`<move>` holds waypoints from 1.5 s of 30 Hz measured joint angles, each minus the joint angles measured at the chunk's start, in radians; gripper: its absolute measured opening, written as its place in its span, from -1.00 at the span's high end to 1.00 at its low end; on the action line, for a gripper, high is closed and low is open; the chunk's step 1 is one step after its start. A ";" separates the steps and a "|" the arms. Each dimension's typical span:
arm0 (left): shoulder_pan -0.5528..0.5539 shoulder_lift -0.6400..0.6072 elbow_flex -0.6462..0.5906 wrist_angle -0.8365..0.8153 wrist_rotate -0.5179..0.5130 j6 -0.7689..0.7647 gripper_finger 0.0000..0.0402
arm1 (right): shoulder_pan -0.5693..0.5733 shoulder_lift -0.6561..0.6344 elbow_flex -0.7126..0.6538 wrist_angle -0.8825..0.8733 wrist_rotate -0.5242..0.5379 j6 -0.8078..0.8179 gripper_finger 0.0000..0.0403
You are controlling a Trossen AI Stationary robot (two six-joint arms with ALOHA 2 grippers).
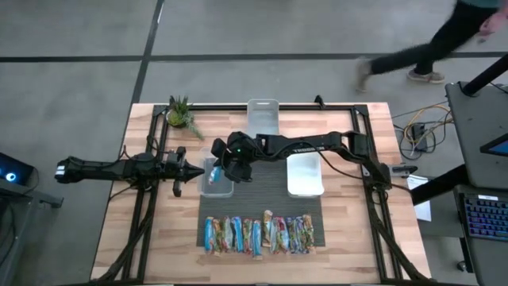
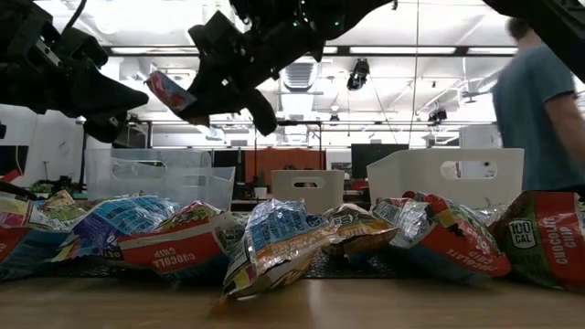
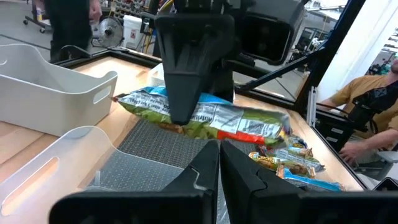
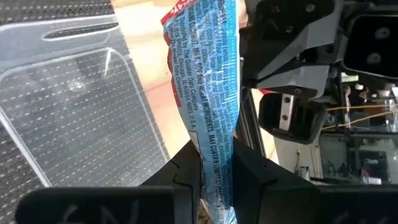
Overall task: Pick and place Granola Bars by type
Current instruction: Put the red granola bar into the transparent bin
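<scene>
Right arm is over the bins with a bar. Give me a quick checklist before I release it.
1. Grip: right gripper shut on the blue shiny-wrapped granola bar: ok.
2. Position: bar hangs over the clear plastic bin at mat's left: ok.
3. Bin contents match this bar's type: bin is empty.
4. Left gripper shut, empty, close beside that bin: not ok, crowding.
5. Remaining row of wrapped bars undisturbed on near mat edge: ok.
6. White plastic bin clear of the arm: ok.
</scene>
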 joint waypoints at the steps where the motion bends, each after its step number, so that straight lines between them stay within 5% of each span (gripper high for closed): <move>1: 0.000 0.000 0.000 0.000 0.000 0.000 1.00 | -0.001 0.005 -0.001 0.001 0.000 -0.018 0.74; 28: 0.000 0.000 0.000 0.000 0.000 0.000 1.00 | -0.016 0.046 -0.003 0.045 0.049 -0.100 0.73; 45: 0.000 0.000 0.000 0.000 0.000 0.000 1.00 | -0.020 0.046 -0.003 0.041 0.047 -0.088 0.38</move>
